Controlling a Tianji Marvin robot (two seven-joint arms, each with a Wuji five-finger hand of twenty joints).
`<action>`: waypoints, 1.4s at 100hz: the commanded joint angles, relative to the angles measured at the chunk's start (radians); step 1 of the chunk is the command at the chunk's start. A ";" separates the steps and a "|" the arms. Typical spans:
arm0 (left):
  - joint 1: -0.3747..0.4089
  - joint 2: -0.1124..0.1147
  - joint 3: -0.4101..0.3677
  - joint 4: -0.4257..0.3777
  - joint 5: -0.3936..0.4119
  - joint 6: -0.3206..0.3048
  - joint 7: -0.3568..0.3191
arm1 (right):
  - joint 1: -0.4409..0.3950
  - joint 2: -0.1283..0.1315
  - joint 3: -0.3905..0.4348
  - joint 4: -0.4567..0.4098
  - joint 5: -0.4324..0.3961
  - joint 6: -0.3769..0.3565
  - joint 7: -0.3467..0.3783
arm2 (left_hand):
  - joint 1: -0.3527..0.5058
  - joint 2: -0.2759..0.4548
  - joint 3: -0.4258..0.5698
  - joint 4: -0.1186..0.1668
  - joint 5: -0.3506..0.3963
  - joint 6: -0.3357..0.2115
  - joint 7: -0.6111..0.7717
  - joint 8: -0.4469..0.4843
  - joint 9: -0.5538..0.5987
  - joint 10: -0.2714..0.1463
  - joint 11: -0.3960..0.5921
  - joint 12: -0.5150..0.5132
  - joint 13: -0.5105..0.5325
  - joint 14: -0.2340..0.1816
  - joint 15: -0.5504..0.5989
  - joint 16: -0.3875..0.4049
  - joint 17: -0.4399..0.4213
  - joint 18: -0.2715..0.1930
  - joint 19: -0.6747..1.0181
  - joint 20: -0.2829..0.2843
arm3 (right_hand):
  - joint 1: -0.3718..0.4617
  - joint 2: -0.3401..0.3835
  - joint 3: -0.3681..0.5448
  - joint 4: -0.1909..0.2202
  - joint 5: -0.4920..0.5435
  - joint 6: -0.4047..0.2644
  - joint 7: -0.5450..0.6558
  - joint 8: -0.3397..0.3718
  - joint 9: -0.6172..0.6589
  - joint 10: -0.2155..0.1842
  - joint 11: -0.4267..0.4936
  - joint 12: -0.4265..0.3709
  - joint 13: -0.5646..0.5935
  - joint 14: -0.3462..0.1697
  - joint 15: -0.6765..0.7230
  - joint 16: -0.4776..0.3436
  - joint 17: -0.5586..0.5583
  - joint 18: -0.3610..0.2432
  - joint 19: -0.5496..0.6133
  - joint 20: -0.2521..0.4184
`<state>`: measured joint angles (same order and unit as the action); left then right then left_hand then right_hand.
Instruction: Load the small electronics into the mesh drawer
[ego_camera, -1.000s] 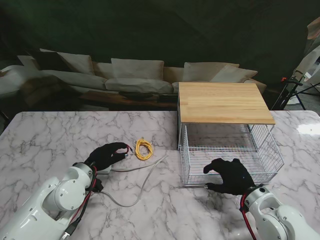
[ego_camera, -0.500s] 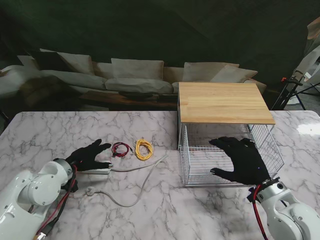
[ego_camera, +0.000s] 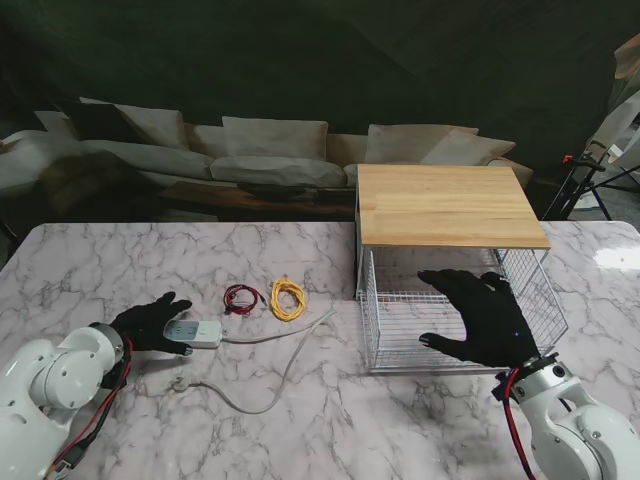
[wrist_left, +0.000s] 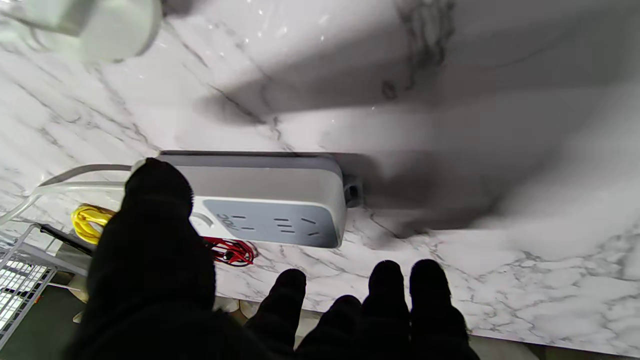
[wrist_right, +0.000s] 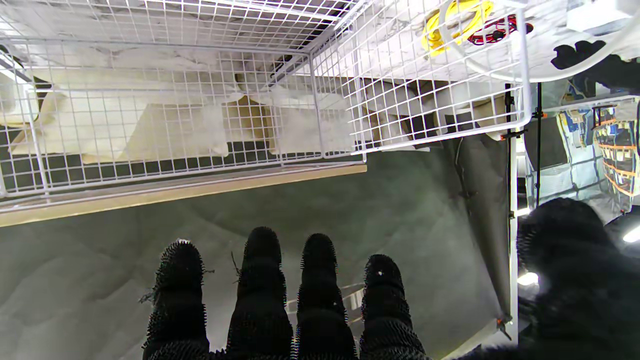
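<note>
— Since a moment ago, the left hand (ego_camera: 148, 323) slid back toward me. Its fingers are spread, just beside the white power strip (ego_camera: 193, 333), holding nothing.

— And the right hand (ego_camera: 483, 318)?

— Open too, over the pulled-out mesh drawer (ego_camera: 545, 330). The red cable (ego_camera: 241, 297) and yellow cable (ego_camera: 288, 297) lie on the marble table (ego_camera: 330, 420), outside the drawer.

— What might go wrong?

— I think the strip's long cord (ego_camera: 285, 370) could drag, snag the drawer rim, or sweep the small cables away.

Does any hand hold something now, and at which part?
Neither. The left hand is open beside the power strip, thumb near one end. The right hand is open over the mesh drawer.
</note>
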<state>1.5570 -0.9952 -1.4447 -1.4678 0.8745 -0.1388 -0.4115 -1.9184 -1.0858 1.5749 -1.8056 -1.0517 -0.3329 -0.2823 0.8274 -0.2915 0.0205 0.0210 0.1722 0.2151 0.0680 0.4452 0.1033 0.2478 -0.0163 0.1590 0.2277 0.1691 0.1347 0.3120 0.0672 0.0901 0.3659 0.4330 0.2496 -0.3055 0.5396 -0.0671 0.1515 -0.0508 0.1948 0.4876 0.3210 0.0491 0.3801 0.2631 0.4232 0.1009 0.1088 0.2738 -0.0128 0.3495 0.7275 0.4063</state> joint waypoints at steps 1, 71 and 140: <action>-0.010 -0.002 0.006 0.002 0.013 -0.008 -0.018 | 0.001 -0.001 -0.005 0.007 -0.002 0.005 -0.001 | 0.035 -0.041 0.027 0.005 -0.038 0.015 0.018 0.036 0.007 -0.026 0.013 0.026 0.030 -0.032 0.032 0.020 -0.004 -0.034 0.061 0.028 | -0.044 0.019 0.000 0.017 -0.022 0.024 -0.029 -0.019 -0.026 0.004 0.019 -0.014 -0.028 -0.003 -0.032 -0.027 -0.027 0.024 -0.026 -0.012; -0.079 0.002 0.098 0.095 0.083 -0.005 0.022 | 0.019 -0.002 -0.026 0.028 0.008 0.017 -0.006 | 0.268 0.027 0.029 0.022 -0.040 -0.066 -0.045 0.068 0.101 -0.041 0.052 0.129 0.143 -0.054 0.116 0.188 0.037 -0.043 0.367 0.137 | -0.032 0.018 -0.004 0.018 0.017 0.019 -0.020 -0.004 -0.017 0.005 0.018 -0.015 -0.024 -0.005 -0.030 -0.026 -0.030 0.027 -0.034 -0.020; -0.019 -0.003 0.062 0.009 0.134 0.028 0.030 | 0.026 -0.006 -0.037 0.039 0.023 0.018 -0.028 | 0.463 -0.113 0.220 0.027 0.229 -0.183 0.683 0.574 0.783 -0.164 0.318 0.883 0.623 -0.046 0.463 0.790 0.376 0.008 0.775 0.356 | -0.016 0.047 -0.021 0.019 0.028 0.020 -0.013 0.004 -0.014 0.002 0.024 -0.008 -0.021 -0.008 -0.027 -0.023 -0.037 0.028 -0.042 -0.029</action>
<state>1.5076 -0.9953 -1.3713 -1.4361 0.9990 -0.1184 -0.3624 -1.8890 -1.0891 1.5377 -1.7656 -1.0294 -0.3169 -0.3095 1.1637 -0.4832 0.0554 -0.0131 0.3140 0.1079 0.5984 0.9570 0.7010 0.1695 0.1563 0.9902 0.8021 0.1390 0.5543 1.1038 0.4290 0.1048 1.0987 0.7654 0.2498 -0.2855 0.5334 -0.0667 0.1720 -0.0507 0.1941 0.4875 0.3209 0.0491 0.3906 0.2552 0.4231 0.1011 0.1086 0.2738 -0.0226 0.3509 0.7089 0.3914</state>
